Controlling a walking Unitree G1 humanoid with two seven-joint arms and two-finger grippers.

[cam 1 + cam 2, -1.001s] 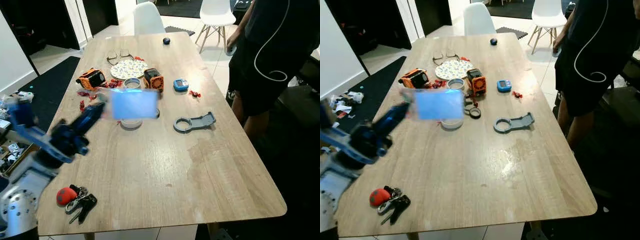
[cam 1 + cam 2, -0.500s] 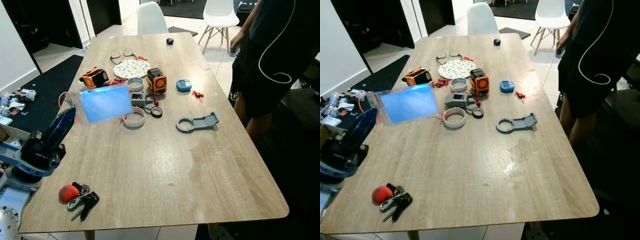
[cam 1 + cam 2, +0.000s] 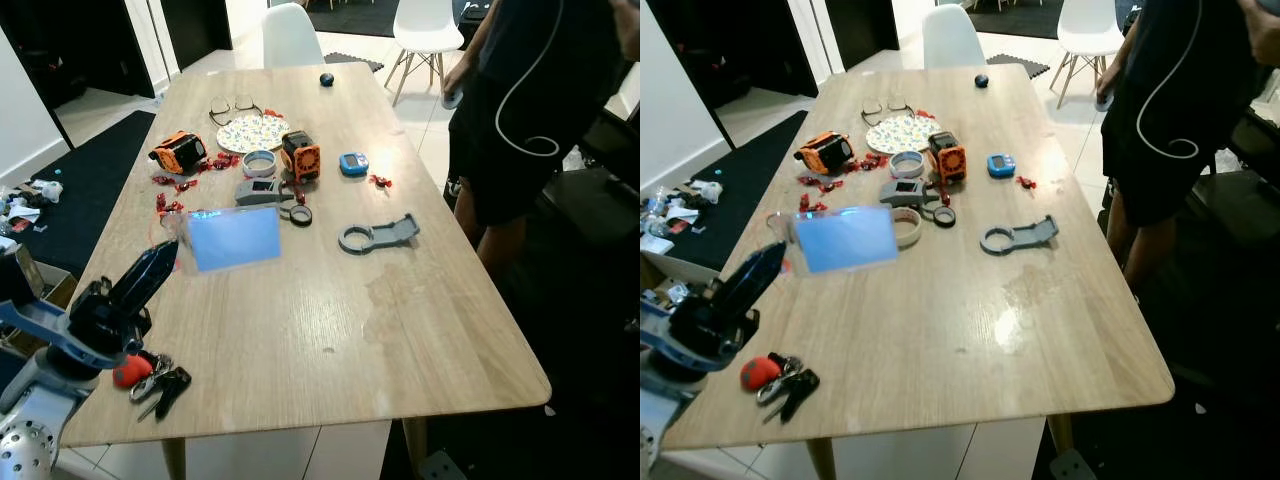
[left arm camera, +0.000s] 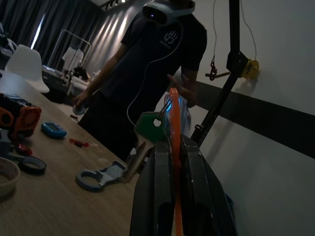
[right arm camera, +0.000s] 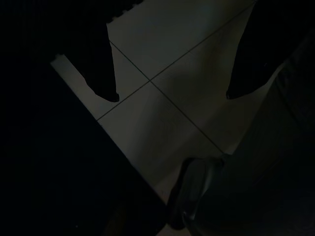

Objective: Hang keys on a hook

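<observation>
My left gripper (image 3: 166, 252) hovers over the table's near left part, shut on a blue see-through card pouch (image 3: 235, 238). In the left wrist view, the pouch's orange edge (image 4: 173, 123) sits clamped between the fingers, with a green tag (image 4: 147, 127) and a key (image 4: 137, 158) hanging beside it. A second bunch of keys with a red ball (image 3: 150, 376) lies on the wooden table (image 3: 330, 330), just under the left arm. Beyond the fingers, a black pole with a small hook (image 4: 213, 74) stands against the wall. My right gripper (image 5: 172, 93) hangs open above tiled floor.
A person (image 3: 530, 110) in dark clothes stands at the table's right side. On the table's far half lie glasses (image 3: 233, 105), a patterned plate (image 3: 252, 132), orange devices (image 3: 301, 157), a tape roll (image 3: 259, 162), a blue timer (image 3: 352, 164) and a grey bracket (image 3: 377, 235). White chairs (image 3: 430, 30) stand beyond.
The head view has shifted. My left gripper, still holding the blue pouch, swung out toward the left and now sits lower, over the near left of the table by the keys.
</observation>
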